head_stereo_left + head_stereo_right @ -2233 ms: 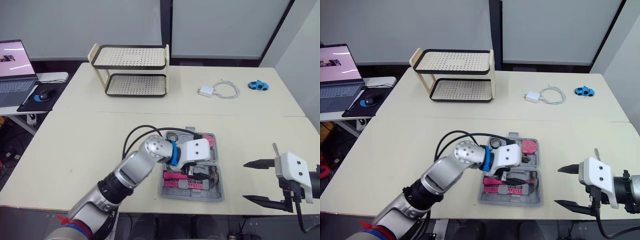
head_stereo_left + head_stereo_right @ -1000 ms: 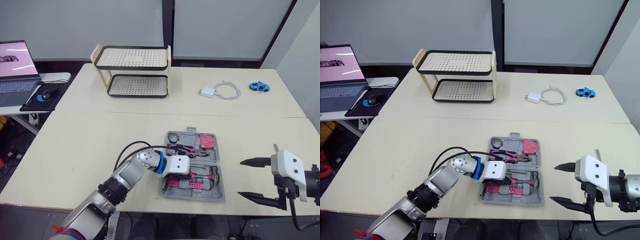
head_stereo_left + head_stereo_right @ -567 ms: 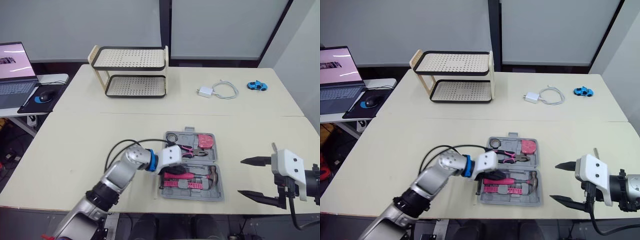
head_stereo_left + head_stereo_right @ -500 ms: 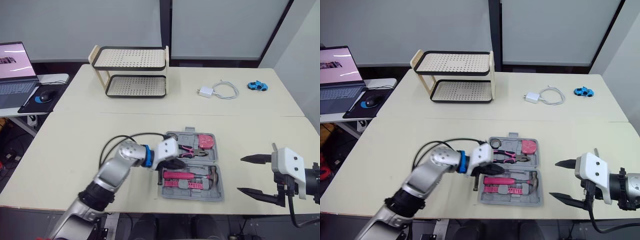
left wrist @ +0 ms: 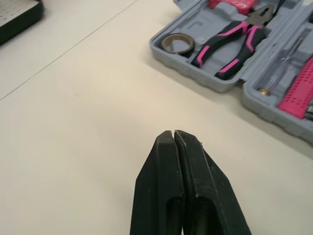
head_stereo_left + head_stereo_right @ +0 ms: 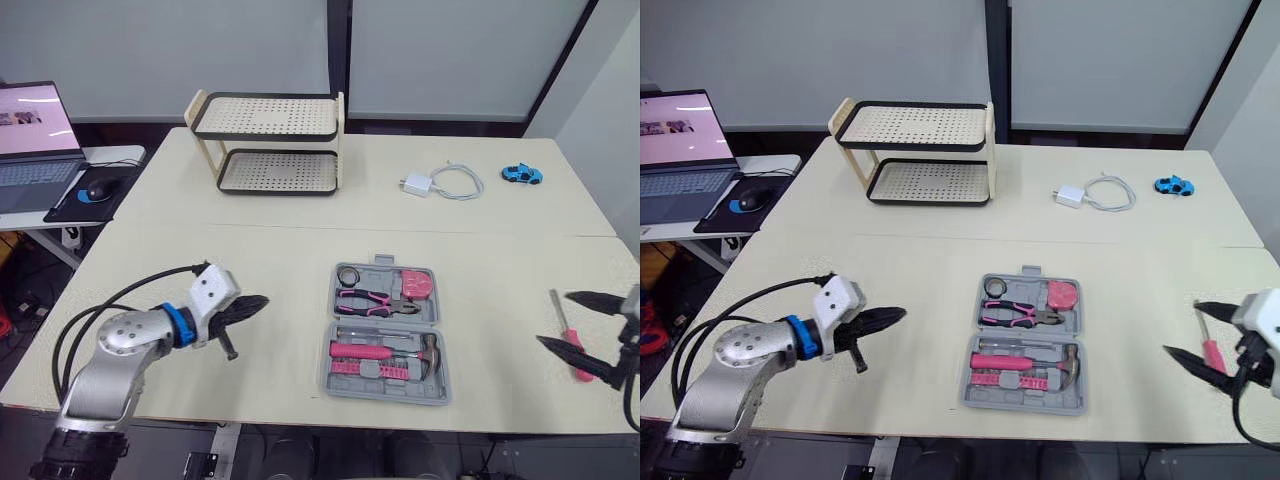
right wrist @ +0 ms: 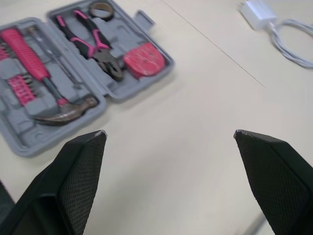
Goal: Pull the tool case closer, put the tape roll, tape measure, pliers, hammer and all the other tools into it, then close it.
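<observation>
Far left, a laptop [image 6: 30, 130] and a mouse [image 6: 97, 187] sit on a separate side worktop. On the main cream worktop [image 6: 270, 250], the left gripper [image 6: 258, 301] hangs over bare surface with its jaws pressed tight together. It points toward the tool case [image 6: 385, 392] and is well apart from it. At the back, a two-tier perforated rack [image 6: 270, 140] stands upright.

Near the front centre the tool case lies open and flat, both grey halves facing up. Its far half holds the tape roll [image 6: 347, 274] in the left corner. The pliers [image 6: 372, 297] sit just beside the roll, and the tape measure [image 6: 417, 285] (a pink disc) fills the right corner. The near half holds the hammer [image 6: 375, 350], pink handle to the left and head to the right, above a row of pink bits [image 6: 365, 369].

Behind and to the right lie a white charger [image 6: 412, 184] with its coiled cable [image 6: 455, 180], then a small blue toy car [image 6: 522, 174].

At the far right edge the right gripper [image 6: 547, 318] has its jaws spread wide. A red-handled screwdriver [image 6: 575, 355] lies on the worktop below them; neither jaw touches it.
</observation>
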Controlling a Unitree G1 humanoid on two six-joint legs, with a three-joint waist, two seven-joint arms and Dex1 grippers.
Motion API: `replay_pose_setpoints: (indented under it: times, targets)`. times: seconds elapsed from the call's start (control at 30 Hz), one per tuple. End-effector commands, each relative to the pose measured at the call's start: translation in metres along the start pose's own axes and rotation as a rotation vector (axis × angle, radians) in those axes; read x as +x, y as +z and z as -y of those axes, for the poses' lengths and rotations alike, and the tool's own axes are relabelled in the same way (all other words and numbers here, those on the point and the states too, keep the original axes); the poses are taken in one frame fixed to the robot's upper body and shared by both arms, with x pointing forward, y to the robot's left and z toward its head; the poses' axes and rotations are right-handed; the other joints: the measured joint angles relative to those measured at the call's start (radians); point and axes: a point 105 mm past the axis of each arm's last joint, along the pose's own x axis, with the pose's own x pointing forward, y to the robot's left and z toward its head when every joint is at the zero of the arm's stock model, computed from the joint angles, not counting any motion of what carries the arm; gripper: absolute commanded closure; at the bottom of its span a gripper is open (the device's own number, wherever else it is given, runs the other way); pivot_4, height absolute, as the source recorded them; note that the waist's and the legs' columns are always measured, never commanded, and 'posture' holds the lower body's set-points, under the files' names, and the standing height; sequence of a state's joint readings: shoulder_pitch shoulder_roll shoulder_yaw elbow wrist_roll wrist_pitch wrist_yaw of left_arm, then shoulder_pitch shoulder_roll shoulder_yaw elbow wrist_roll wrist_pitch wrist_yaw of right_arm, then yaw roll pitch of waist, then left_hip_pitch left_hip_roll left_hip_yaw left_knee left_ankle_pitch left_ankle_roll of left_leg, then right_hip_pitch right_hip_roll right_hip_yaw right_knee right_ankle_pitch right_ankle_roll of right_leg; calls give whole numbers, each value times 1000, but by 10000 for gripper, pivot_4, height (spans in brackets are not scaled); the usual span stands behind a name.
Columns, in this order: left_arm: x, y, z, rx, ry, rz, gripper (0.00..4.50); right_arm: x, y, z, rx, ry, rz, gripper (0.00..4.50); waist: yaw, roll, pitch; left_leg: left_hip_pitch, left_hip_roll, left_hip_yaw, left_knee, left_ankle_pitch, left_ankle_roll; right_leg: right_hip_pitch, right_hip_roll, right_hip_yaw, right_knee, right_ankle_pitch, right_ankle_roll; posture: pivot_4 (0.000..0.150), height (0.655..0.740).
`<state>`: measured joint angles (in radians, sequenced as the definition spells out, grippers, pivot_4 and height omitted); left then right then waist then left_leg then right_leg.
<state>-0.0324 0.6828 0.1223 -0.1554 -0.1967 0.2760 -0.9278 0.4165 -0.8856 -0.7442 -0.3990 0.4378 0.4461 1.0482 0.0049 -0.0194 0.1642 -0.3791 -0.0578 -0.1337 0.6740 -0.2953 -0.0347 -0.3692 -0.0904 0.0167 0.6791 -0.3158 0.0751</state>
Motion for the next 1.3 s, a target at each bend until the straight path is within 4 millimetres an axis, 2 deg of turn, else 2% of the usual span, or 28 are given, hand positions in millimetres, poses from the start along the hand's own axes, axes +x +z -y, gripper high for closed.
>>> replay_pose_setpoints:
  times: [0.03, 0.13, 0.27, 0.53, 0.7, 0.9, 1.07, 1.3]
  targets:
    - [-11, -9, -12, 23, 111, 7, 44758, -24, -11, 21, 16, -130, -17, 0, -1, 0, 0, 0, 0, 0, -1, 0, 0, 0, 0, 0, 0, 0, 0, 1500, 7400]
    - [-18, -23, -8, -37, 134, 1, 39375, -43, -30, 22, 96, -172, -64, 0, -2, 0, 0, 1, 0, 0, -5, 0, 0, -1, 0, 0, -1, 0, 0, 1500, 7400]
    - [-32, -41, -4, -128, 188, -6, 26652, -56, -52, 18, 197, -206, -101, 0, -6, 1, 0, 3, 1, 2, -9, 0, 0, -1, -1, 2, -2, 0, 0, 1500, 7400]
    - [-44, -48, -5, -148, 204, -23, 112, -57, -57, 14, 245, -208, -105, 0, -8, 6, -4, 6, 1, 3, -11, 0, 0, 1, -1, 2, -1, -1, -1, 1500, 7400]
    - [-46, -38, -2, -92, 145, -8, 112, -46, -62, 16, 252, -203, -116, 0, -8, 6, -4, 6, 1, 3, -11, 0, 0, 1, 0, 2, -1, -1, -1, 1500, 7400]
    - [-33, -8, 13, -39, 8, 72, 112, -18, -70, 27, 288, -227, -139, 0, -8, 6, -4, 6, 1, 3, -11, 0, 0, 0, 0, 2, -1, -1, -1, 1500, 7400]
    - [-20, 25, 39, 6, -185, 154, 112, 5, -80, 39, 317, -282, -211, 0, -10, 7, -4, 6, 1, 3, -11, 0, 0, 0, -1, 2, -1, -1, -1, 1500, 7400]
    - [-6, 76, 61, 78, -392, 296, 112, 24, -81, 51, 344, -308, -245, 0, -10, 8, -4, 5, 0, 3, -11, 0, 0, 0, -1, 2, -1, -1, -1, 1500, 7400]
